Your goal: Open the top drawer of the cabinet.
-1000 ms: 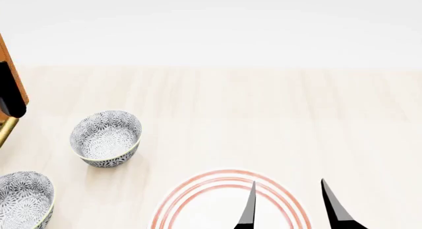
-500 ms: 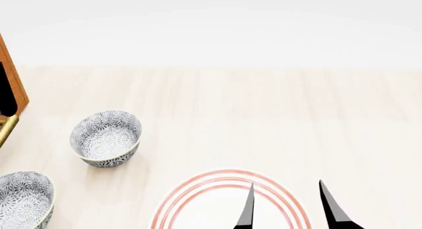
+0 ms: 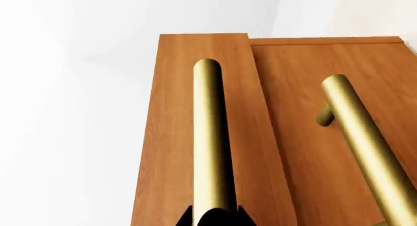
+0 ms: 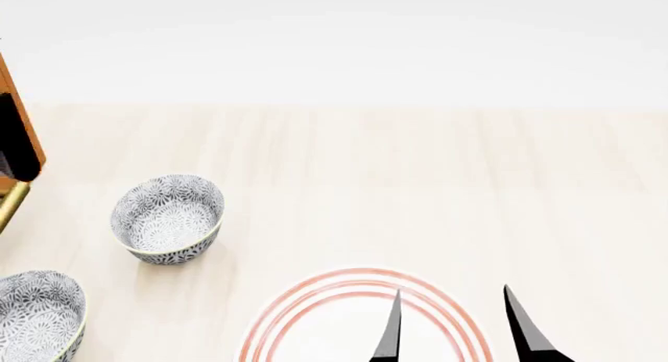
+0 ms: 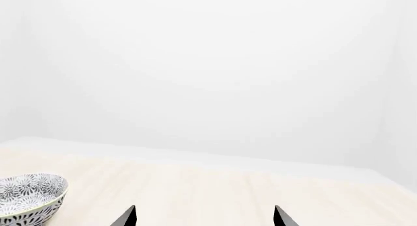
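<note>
Mostly cut off in the head view: only a sliver of the cabinet [image 4: 23, 127] at the 9 o'clock edge, with a dark piece of the left arm in front of it and a scrap of brass below. Seen closer in the left wrist view: one drawer front, apparently the top drawer [image 3: 171, 138], standing proud of the neighbouring front, its brass bar handle [image 3: 210, 138] running straight into the left hand [image 3: 215, 217]. Only two black fingertips [image 3: 242, 218] visible, one on each side of the bar's end and pressed against it, so closed on the handle. Second brass bar [image 3: 364, 138] on the recessed front alongside. Right hand [image 4: 451, 331] spread open above a red-ringed plate [image 4: 313, 307] on the worktop [image 4: 418, 182], at 6 o'clock. Two patterned bowls [image 4: 169, 217] at 8 o'clock, the nearer cropped.
</note>
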Tool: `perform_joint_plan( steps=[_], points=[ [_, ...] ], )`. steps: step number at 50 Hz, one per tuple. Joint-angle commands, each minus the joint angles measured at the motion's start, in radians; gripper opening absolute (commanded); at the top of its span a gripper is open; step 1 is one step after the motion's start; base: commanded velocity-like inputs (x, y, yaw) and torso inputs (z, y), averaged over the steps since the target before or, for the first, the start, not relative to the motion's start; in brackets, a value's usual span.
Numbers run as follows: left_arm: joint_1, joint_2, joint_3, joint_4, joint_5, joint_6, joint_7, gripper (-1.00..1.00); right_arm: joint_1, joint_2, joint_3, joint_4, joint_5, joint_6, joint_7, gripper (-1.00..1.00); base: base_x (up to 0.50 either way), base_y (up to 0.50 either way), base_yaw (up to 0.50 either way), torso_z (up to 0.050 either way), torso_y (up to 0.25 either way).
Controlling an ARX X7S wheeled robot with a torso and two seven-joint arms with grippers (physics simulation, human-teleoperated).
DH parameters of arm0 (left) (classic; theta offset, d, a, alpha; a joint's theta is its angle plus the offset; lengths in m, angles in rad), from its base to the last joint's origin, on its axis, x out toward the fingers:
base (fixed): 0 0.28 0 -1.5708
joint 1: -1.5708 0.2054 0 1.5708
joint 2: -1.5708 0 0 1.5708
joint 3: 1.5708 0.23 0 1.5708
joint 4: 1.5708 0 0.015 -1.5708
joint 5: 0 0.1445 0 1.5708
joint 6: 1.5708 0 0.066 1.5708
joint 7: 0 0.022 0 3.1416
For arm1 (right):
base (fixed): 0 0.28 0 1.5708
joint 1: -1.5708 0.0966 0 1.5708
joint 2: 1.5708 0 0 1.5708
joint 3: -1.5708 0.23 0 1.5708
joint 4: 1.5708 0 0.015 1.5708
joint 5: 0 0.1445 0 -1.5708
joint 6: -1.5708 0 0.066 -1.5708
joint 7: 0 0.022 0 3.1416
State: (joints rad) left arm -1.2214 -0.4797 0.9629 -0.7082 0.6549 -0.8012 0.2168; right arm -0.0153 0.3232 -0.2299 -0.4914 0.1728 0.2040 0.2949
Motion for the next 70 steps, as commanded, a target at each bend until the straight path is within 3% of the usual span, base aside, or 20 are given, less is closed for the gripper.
perform_joint_plan(
  steps=[1,10,38,39,47,57,63,70],
  points=[
    [0.016,-0.012,0.016,0.149,0.002,-0.030,0.027,-1.00,-0.004,0.005,0.001,-0.004,0.007,-0.004,0.003,1.00,0.00,0.00,0.00,0.000,0.000],
    [0.016,-0.019,0.029,0.263,0.027,-0.062,0.068,-1.00,-0.004,0.011,0.004,-0.009,0.021,0.001,-0.001,1.00,0.00,0.00,0.00,0.000,0.000],
    [0.026,-0.022,0.025,0.315,0.029,-0.068,0.078,-1.00,-0.001,0.018,0.000,-0.005,0.027,-0.005,0.007,1.00,0.00,0.00,0.00,0.000,0.001],
    [0.027,-0.025,0.027,0.321,0.031,-0.070,0.082,1.00,-0.001,0.018,0.000,-0.005,0.028,-0.004,0.008,1.00,0.00,0.00,0.00,0.000,0.000],
    [0.086,-0.067,-0.029,0.509,0.031,-0.096,0.047,1.00,-0.002,0.019,-0.004,-0.001,0.028,-0.007,0.010,1.00,0.00,0.00,0.00,0.000,0.000],
    [0.329,-0.166,-0.180,0.904,0.015,-0.164,-0.072,1.00,-0.004,0.018,-0.012,0.005,0.022,-0.015,0.015,1.00,0.00,0.00,0.00,0.000,0.001],
    [0.435,-0.204,-0.247,1.109,0.000,-0.195,-0.086,1.00,-0.003,0.019,-0.018,0.005,0.019,-0.013,0.017,1.00,0.00,0.00,0.00,0.000,0.002],
    [0.517,-0.212,-0.282,1.192,-0.017,-0.186,-0.125,1.00,-0.008,0.022,-0.016,0.003,0.022,-0.014,0.021,1.00,0.00,0.00,0.00,0.000,0.000]
  ],
)
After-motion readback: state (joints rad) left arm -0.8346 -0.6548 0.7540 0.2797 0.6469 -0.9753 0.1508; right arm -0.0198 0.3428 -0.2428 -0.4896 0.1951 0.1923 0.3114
